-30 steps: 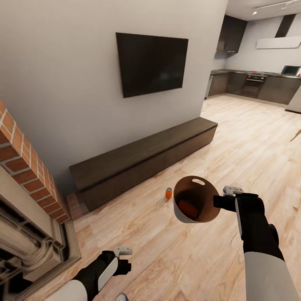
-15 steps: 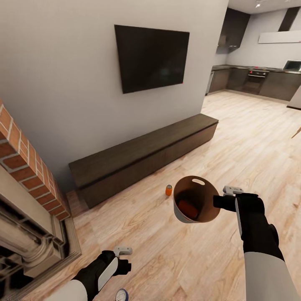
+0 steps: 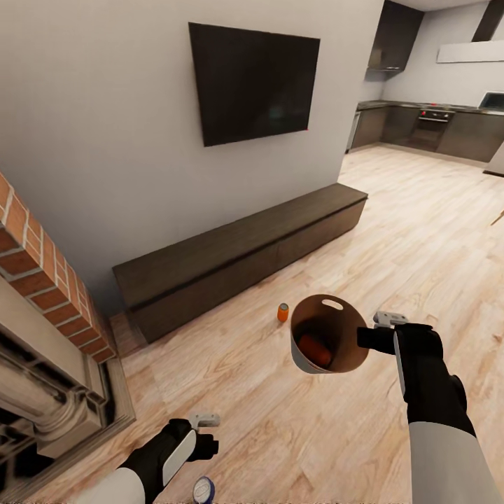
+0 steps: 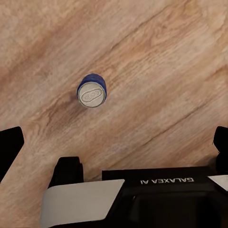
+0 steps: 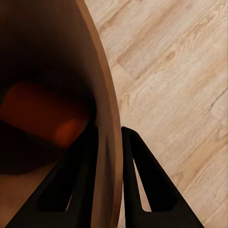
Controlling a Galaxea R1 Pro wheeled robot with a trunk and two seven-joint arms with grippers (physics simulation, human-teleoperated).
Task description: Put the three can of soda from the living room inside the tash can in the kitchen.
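My right claw is clenched on the wall of the tash can, one finger inside the bin and the other outside, the thin brown wall pinched between them. I hold the bin up off the wooden floor, out to my right front, tilted so its mouth faces up toward my head. The oval handle hole sits on the far side of the rim. Inside, on the brown-tan bottom, lies one orange can on its side; in my right wrist view it shows as a dim orange shape deep in the bin, just beside the inner finger.

A second orange can stands upright on the floor, just left of the bin's rim and near the front of the long dark surface that runs along the wall under the TV.

The blue can stands upright on the floor, near me, silver top up, right under my left arm. My left claw hangs over it, released, its two fingers spread wide with the can between their lines but well clear of both.

The brick fireplace is at my near left. The kitchen, with its dark cabinets and oven, lies far off to the right.
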